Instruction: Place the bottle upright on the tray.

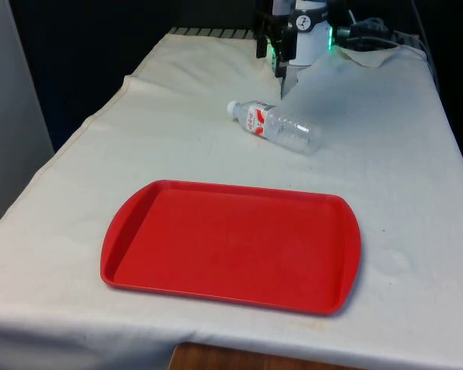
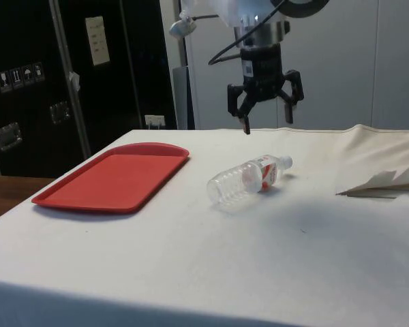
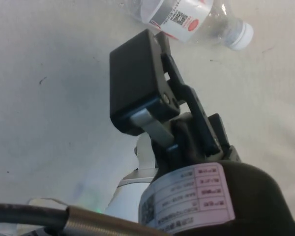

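Observation:
A clear plastic bottle (image 1: 282, 129) (image 2: 249, 178) with a white cap and a red and white label lies on its side on the white cloth. Its cap points towards the front view's left. The red tray (image 1: 231, 239) (image 2: 116, 177) lies flat and bare, nearer the front camera than the bottle. My gripper (image 1: 273, 65) (image 2: 266, 117) hangs open in the air above the cloth, just beyond the bottle's cap end, holding nothing. In the wrist view one black finger (image 3: 137, 81) shows, with the bottle (image 3: 182, 12) past its tip.
A raised fold of cloth (image 1: 370, 54) (image 2: 388, 180) sits at the far end of the table, on the front view's right. Bare cloth lies between bottle and tray. The table drops off at both long sides.

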Available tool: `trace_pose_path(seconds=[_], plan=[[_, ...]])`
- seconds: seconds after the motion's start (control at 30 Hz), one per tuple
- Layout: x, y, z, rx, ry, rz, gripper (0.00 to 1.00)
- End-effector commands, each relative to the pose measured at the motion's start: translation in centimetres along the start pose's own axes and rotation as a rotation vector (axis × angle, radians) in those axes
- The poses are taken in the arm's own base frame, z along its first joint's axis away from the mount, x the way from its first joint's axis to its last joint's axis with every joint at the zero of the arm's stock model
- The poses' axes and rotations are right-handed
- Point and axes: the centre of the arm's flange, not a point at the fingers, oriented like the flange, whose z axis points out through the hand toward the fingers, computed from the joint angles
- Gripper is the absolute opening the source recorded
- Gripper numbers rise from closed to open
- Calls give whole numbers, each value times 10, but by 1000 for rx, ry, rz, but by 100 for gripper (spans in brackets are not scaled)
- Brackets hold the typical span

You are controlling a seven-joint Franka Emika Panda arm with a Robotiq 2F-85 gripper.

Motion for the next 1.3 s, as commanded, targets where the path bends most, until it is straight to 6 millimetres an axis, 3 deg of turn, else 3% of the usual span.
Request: trace_pose_path(seconds=[0.0, 1.27], plan=[[1, 0, 1, 10, 9, 18, 100], [-1, -5, 35, -2, 0, 251, 100]])
